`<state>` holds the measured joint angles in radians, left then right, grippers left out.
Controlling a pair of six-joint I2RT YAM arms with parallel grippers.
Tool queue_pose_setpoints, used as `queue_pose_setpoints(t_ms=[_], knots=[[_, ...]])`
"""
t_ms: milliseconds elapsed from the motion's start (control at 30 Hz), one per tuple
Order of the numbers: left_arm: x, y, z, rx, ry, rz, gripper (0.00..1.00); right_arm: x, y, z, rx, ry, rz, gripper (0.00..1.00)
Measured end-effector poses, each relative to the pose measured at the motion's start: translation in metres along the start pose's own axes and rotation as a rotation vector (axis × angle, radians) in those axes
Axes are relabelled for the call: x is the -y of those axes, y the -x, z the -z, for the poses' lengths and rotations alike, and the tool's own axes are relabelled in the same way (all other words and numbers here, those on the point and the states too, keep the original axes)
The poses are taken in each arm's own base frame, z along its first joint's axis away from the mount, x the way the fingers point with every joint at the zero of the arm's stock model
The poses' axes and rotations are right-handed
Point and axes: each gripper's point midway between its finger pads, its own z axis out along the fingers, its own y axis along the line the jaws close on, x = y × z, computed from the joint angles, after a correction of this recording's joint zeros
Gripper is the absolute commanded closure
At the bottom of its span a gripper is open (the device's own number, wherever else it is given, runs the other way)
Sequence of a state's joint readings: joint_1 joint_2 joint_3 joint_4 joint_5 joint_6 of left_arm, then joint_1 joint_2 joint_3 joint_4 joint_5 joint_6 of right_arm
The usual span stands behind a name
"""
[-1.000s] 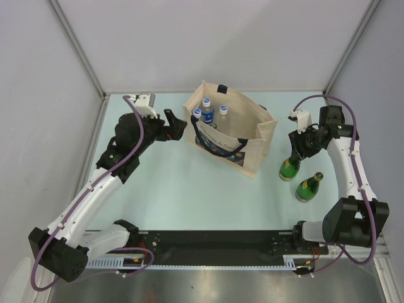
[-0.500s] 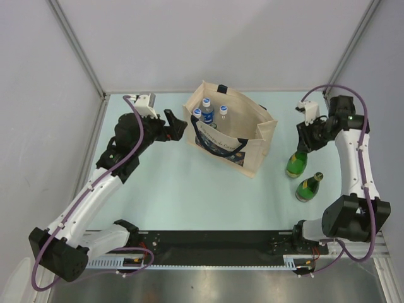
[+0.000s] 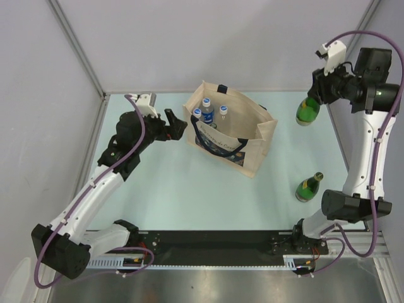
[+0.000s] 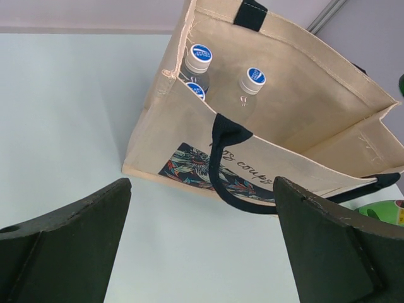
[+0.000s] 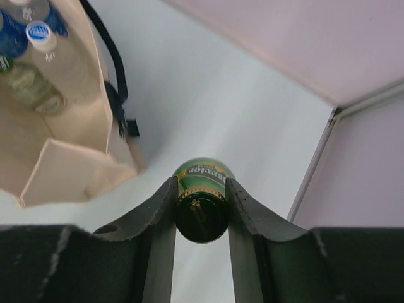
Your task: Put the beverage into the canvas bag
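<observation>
- While my right claw [image 3: 317, 96] pinches the neck of the dark green glass bottle with the gold-and-green label [image 3: 307, 112], that bottle hangs in the air, clear of the pale green tabletop [image 3: 177, 183] and near the back right corner of the enclosure.
- My right wrist view shows both fingers [image 5: 161, 214] pressed against the neck from either side, the label just below them. The grip looks centred.
- The boxy beige canvas bag with dark navy handles and a dark blue printed panel [image 3: 252, 148] stands open-mouthed in the middle of the table. It is well apart from the bottle, to the bottle's left.
- Three clear plastic water bottles with white-and-blue caps [image 3: 208, 108] stand inside the bag at its left end. The right part of the bag looks free.
- My left claw [image 3: 173, 126] is spread wide and holds nothing, just beside the bag's left end and facing it.
- A second green glass bottle [image 3: 308, 187] stands on the table to the right of the bag, nearer my bases.
- I judge this to be the carry step: the beverage is lifted but not yet over the bag.
- Next I should swing the bottle left until it sits above the free right part. Then I lower it base first, clear of the rim and the draped handle, before spreading the fingers.
- A knock on the soft rim could tip the bag.
</observation>
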<state>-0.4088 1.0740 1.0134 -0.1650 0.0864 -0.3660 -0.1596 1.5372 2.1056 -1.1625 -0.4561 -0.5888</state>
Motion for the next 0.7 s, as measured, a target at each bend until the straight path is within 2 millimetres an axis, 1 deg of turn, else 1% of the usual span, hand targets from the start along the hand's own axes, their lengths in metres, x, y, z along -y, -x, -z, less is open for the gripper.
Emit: queue_pose_setpoints(t_ms=[133, 200, 267, 367, 500, 533, 633, 700], knots=[[-0.002, -0.004, -0.004, -0.015, 0.004, 0.002, 0.0, 0.004, 0.045, -0.002, 0.093, -0.006, 0.028, 1.0], [-0.003, -0.006, -0.005, -0.021, 0.005, 0.003, 0.0, 0.001, 0.065, -0.004, 0.139, -0.001, 0.042, 1.0], [-0.004, -0.007, -0.006, -0.023, 0.006, 0.003, 0.0, -0.007, 0.085, -0.007, 0.189, 0.011, 0.059, 1.0], [-0.004, -0.006, -0.006, -0.023, 0.008, 0.003, 0.0, -0.029, 0.108, -0.01, 0.245, 0.052, 0.089, 1.0], [-0.005, -0.005, -0.006, -0.021, 0.011, 0.004, 0.0, -0.073, 0.138, -0.018, 0.317, 0.142, 0.137, 1.0], [-0.005, -0.005, -0.005, -0.02, 0.011, 0.004, 0.0, -0.087, 0.146, -0.02, 0.335, 0.174, 0.152, 1.0], [-0.005, -0.004, -0.004, -0.015, 0.012, 0.004, 0.0, -0.119, 0.153, -0.029, 0.347, 0.251, 0.177, 1.0], [-0.005, -0.002, -0.003, -0.009, 0.015, 0.003, 0.0, -0.132, 0.153, -0.035, 0.341, 0.29, 0.182, 1.0]])
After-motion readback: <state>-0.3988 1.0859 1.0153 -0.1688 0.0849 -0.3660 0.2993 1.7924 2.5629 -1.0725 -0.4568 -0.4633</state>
